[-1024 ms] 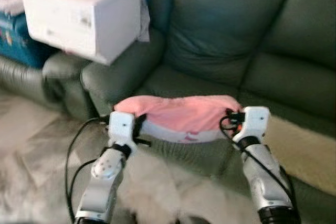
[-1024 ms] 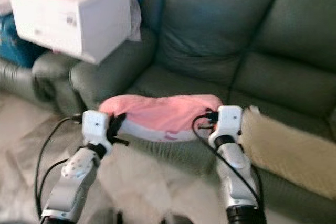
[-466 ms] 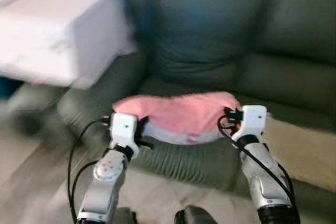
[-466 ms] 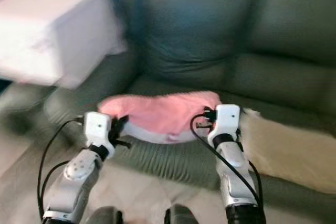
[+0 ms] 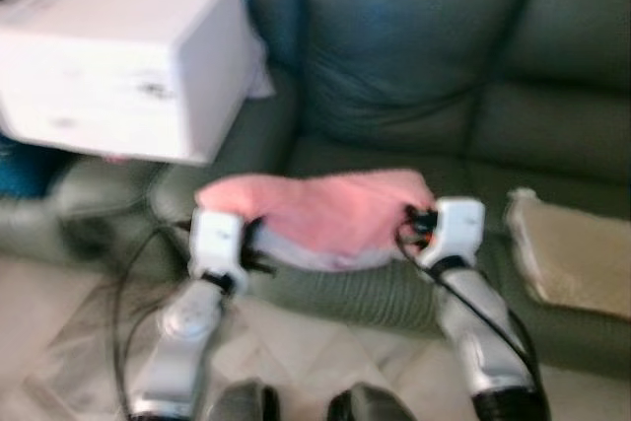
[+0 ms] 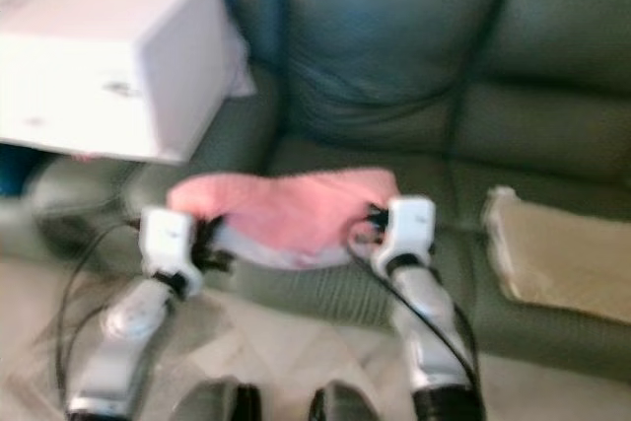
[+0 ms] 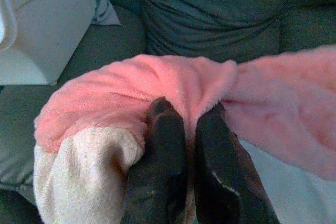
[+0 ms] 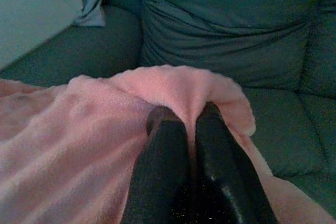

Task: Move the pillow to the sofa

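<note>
Here the left pincer [image 7: 188,116] and right pincer [image 8: 186,114] each pinch a fold of the pink pillow [image 5: 325,209].

Blurry eye views, dim wrist cams

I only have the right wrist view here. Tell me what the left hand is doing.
Observer: The left hand is shut on the pink pillow, pinching a fold at its left end.
Operator: Report what sits on the sofa's left armrest.
Observer: A white box rests there.
Operator: Say what lies right of the pillow.
Observer: A beige cushion lies on the green sofa seat, apart from the pillow.
</note>
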Motion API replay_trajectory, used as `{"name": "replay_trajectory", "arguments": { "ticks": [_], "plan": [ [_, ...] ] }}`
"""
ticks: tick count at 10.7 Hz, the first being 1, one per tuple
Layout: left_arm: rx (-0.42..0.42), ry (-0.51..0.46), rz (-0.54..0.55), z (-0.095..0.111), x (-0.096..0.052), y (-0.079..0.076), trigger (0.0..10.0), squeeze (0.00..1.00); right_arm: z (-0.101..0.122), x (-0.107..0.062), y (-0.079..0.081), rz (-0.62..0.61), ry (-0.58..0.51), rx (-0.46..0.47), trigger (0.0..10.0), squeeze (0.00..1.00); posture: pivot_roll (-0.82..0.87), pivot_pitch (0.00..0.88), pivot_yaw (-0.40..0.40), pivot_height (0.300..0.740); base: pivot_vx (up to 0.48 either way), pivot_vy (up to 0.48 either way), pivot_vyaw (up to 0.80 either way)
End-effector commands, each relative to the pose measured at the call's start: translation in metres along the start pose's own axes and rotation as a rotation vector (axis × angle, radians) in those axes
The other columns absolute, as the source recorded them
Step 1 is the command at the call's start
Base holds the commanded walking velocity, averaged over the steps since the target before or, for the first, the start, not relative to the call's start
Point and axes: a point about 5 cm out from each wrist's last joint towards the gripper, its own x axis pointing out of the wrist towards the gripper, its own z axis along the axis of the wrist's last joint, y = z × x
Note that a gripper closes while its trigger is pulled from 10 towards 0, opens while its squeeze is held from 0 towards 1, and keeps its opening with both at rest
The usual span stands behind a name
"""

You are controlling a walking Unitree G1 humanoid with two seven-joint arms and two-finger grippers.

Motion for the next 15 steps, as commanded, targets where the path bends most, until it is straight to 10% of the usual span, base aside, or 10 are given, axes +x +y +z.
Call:
{"name": "replay_trajectory", "arguments": {
  "ticks": [1, 15],
  "plan": [
    [0.009, -0.031, -0.018, 0.006, -0.0002, -0.0019, 10.0, 0.0, 0.0077, 0.0021, 0.0015, 0.004, -0.032, -0.003, 10.0, 0.0, -0.01, 0.082, -0.059, 0.74, 0.0, 0.0, 0.0],
    [0.005, -0.057, -0.044, 0.0097, -0.0019, 0.0015, 10.0, 0.0, 0.0052, 0.0022, 0.0039, 0.007, -0.028, 0.0, 10.0, 0.0, 0.0, 0.082, -0.058, 0.74, 0.017, 0.0, -0.4]
  ]
}}
